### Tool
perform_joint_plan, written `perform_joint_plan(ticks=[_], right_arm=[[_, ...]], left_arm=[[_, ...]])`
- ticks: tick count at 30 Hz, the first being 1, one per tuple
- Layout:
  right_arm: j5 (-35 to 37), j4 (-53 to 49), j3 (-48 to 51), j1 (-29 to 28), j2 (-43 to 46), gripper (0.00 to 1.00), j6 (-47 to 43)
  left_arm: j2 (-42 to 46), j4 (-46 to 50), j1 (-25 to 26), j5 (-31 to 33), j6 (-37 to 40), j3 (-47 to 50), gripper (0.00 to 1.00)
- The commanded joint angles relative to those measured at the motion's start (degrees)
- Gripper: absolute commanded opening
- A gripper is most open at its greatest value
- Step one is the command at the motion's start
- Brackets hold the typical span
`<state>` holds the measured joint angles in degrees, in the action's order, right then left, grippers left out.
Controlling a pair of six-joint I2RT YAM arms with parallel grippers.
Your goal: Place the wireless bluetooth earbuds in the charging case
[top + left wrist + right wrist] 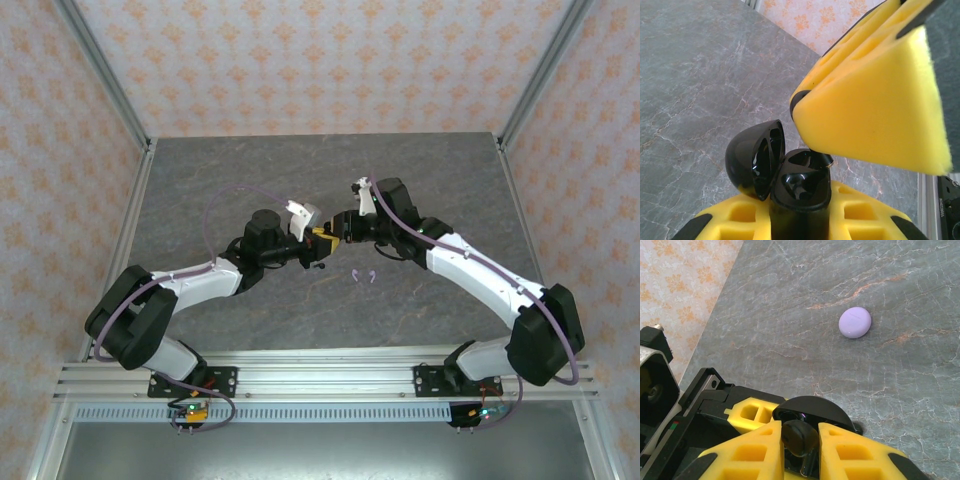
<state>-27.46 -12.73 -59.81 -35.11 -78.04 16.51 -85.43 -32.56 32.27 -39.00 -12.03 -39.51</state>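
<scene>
In the left wrist view my left gripper [800,222] is shut on an open black charging case [801,186], held upright, with its lid [754,159] swung out to the left. The case's near socket is empty. My right gripper [801,442] is shut on a black earbud [799,434] directly over the case. The earbud's stem tip [827,159] reaches the case's far socket under the right gripper's yellow fingers [875,100]. Seen from above, both grippers [320,240] [342,231] meet nose to nose at mid-table. Two lavender earbuds [364,275] lie on the table just in front of them.
A closed round lavender case [855,322] lies on the grey marble table [900,380] beyond the grippers in the right wrist view. Patterned walls and metal posts [110,80] enclose the table on three sides.
</scene>
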Motion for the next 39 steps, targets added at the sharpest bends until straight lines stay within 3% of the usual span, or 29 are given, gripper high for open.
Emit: perform_joint_plan(ticks=[1, 24, 39], right_arm=[[0.05, 1.80, -0.33, -0.39, -0.27, 0.22, 0.30], [1.89, 1.58, 1.01, -0.49, -0.04, 0.22, 0.76], [1.84, -0.10, 1.02, -0.70, 1.12, 0.29, 0.44]], left_arm=[[-0.26, -3.37, 0.34, -0.57, -1.19, -2.07, 0.12], [-0.35, -3.87, 0.40, 1.63, -3.53, -2.41, 0.12], [0.44, -2.87, 0.34, 2.83, -1.69, -2.59, 0.12]])
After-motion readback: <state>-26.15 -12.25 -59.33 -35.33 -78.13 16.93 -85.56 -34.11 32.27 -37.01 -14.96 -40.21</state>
